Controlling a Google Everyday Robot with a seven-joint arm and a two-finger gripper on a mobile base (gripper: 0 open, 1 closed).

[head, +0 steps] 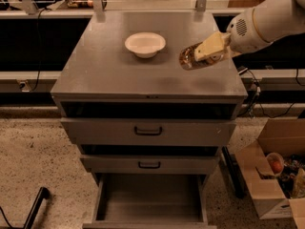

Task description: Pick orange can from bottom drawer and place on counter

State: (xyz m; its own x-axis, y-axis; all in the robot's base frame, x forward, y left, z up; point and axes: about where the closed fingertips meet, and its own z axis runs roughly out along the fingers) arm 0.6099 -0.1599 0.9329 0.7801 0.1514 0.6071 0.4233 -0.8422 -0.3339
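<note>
1. Grey counter (119, 75) carries a white bowl (145, 44); above its right side the gripper (206, 51) clamps the orange can (188, 61), tilted, apparently for set-down
2. Below, the bottom drawer (150, 202) hangs open, no can inside

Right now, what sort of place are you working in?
Probably a lab or workshop, not a home: a grey metal drawer cabinet on speckled flooring, loose cables beside it, a cardboard box of clutter. The gripper holds the orange can over the right side of the counter.
</note>
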